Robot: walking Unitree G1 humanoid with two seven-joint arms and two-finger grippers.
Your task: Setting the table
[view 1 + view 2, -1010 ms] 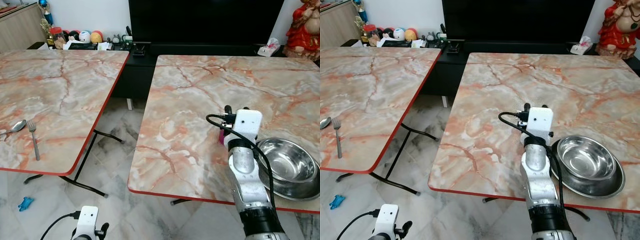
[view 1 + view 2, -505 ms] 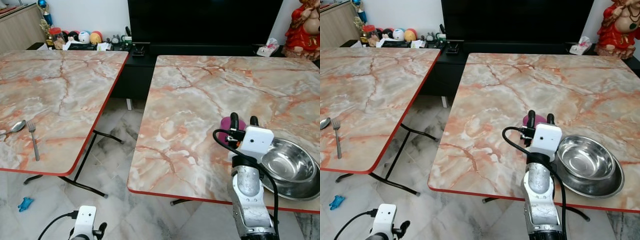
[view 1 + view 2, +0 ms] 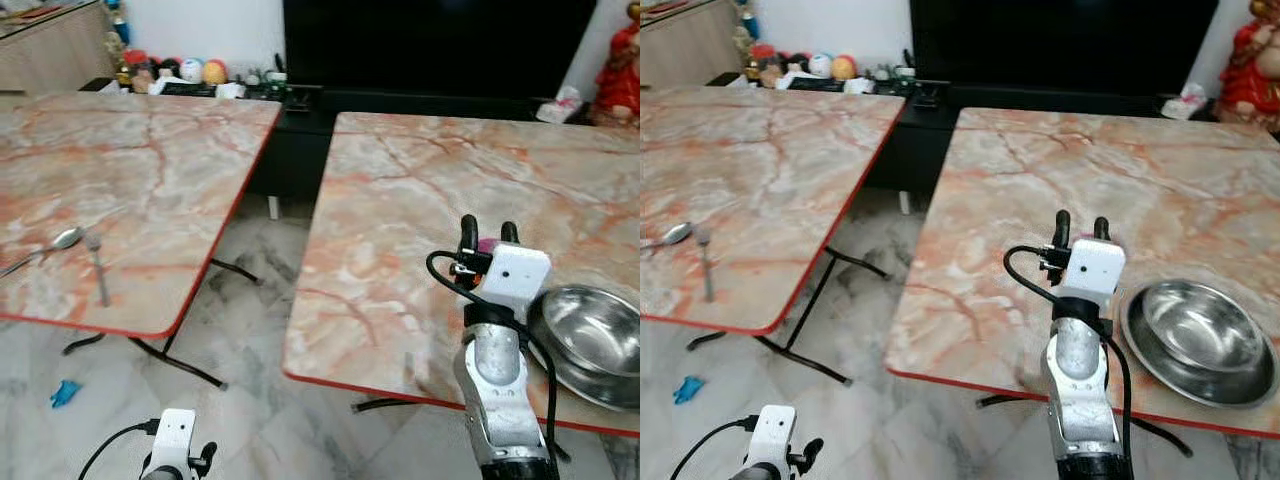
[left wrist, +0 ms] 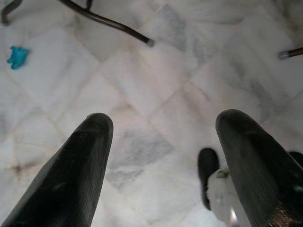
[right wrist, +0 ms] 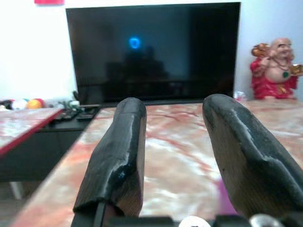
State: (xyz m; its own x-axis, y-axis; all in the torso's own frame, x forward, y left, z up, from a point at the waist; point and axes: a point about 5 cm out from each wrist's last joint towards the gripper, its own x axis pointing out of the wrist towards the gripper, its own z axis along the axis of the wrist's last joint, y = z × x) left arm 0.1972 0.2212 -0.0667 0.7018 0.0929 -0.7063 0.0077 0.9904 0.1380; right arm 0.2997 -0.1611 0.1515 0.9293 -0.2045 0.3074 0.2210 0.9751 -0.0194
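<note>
Two orange-veined marble-look tables with red edging (image 3: 150, 170) (image 3: 1200, 190) stand on a grey-white marble tile floor (image 4: 156, 94). At the frame's top, a large black television (image 5: 151, 47) fronts a white wall (image 5: 33, 52); what may be a red figurine (image 5: 274, 66) sits upper right.

You find no legible text, label, brand, number or sign here. The dark television screen (image 5: 154, 47) carries no readable mark, the marble-patterned table (image 3: 1200, 190) and steel bowl (image 3: 1200, 340) are unlettered, and the shelf clutter (image 3: 180, 72) is too small to read.
</note>
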